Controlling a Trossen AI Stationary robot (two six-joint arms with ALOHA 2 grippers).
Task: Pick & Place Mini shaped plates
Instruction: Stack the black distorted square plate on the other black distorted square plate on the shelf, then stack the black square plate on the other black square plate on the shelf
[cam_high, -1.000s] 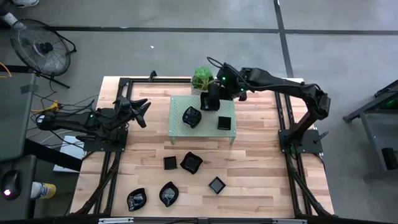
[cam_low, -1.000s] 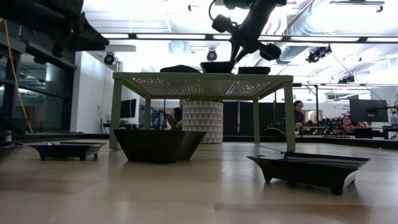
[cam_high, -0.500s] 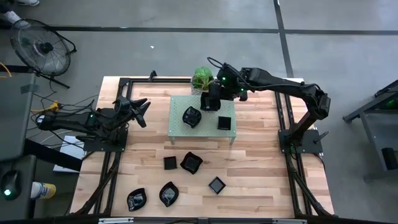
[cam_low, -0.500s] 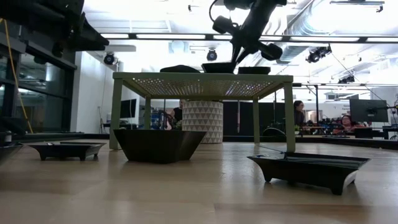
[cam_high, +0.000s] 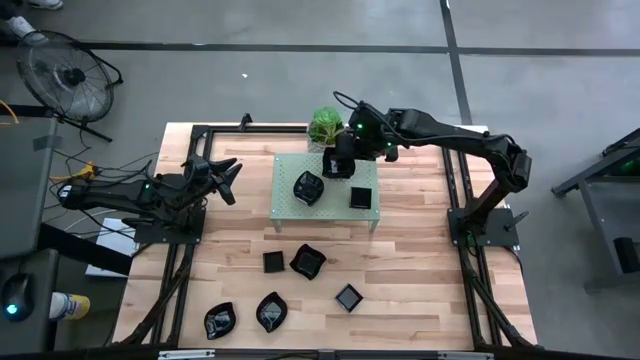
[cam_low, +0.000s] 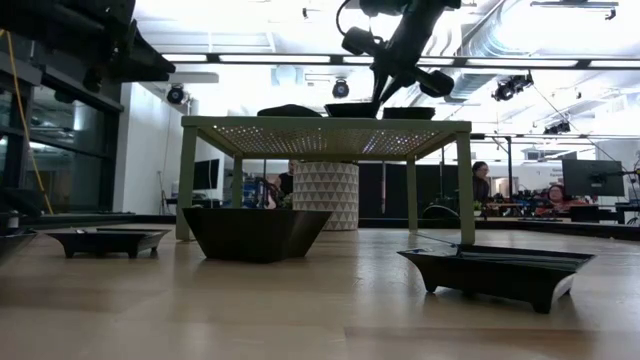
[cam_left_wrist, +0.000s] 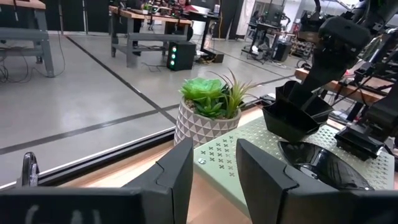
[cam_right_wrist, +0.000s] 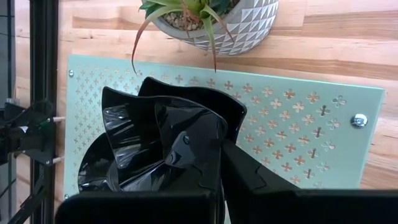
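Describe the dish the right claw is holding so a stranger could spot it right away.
Find the pale green rack mid-table, near the potted plant. At its plant-side edge, the right claw grips a glossy black wavy-edged dish; the rack's other two dishes lie free.

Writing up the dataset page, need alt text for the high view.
Seen from above, the right gripper holds a black mini plate over the pale green rack, beside a potted plant. The left gripper waits at the table's left; five plates lie below.
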